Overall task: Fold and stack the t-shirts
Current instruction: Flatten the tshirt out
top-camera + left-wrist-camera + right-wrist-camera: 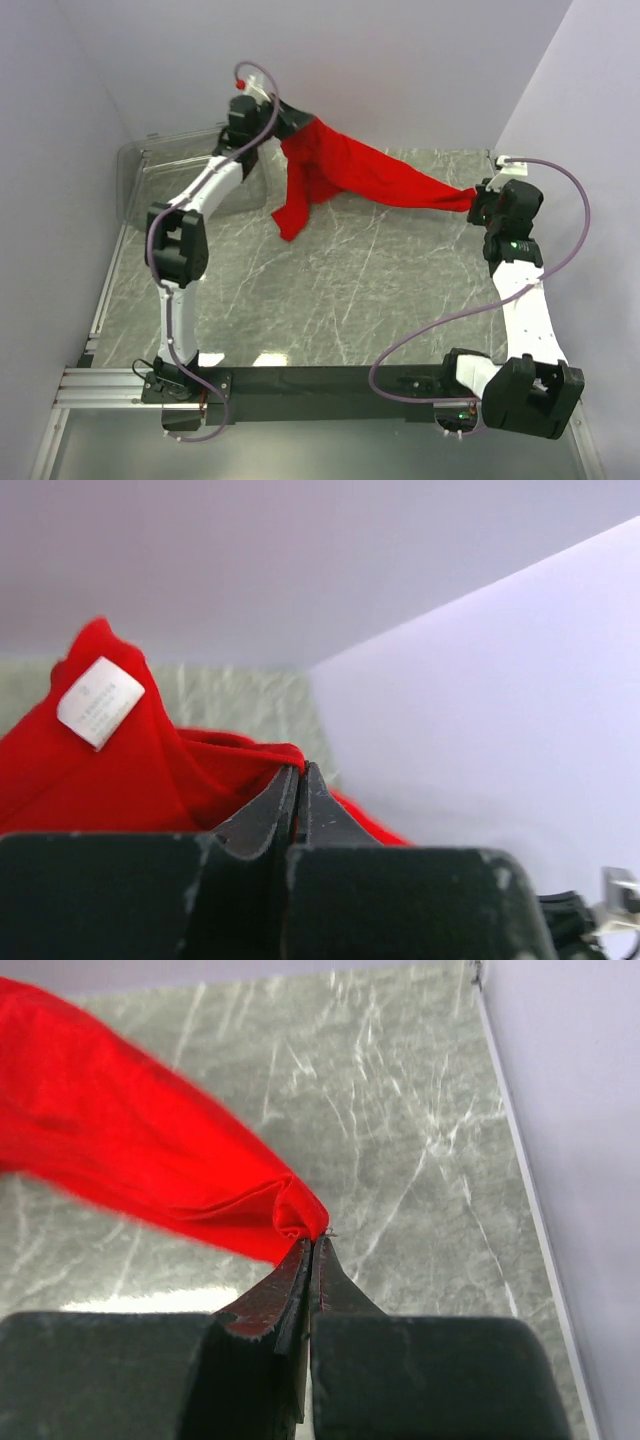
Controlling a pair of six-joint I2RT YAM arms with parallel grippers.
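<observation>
Both grippers (298,772) (312,1245) tight on t-shirt (360,175)

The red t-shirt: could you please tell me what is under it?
Only the marbled table shows beneath the t-shirt; the patch under its drooping part is covered from view.

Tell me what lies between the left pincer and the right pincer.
The red t-shirt spans from the left pincer to the right pincer, both shut on it; the top view shows this.

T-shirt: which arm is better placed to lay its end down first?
Probably right: the right gripper pinches the t-shirt over the table; the left gripper grips it up by the back wall.
</observation>
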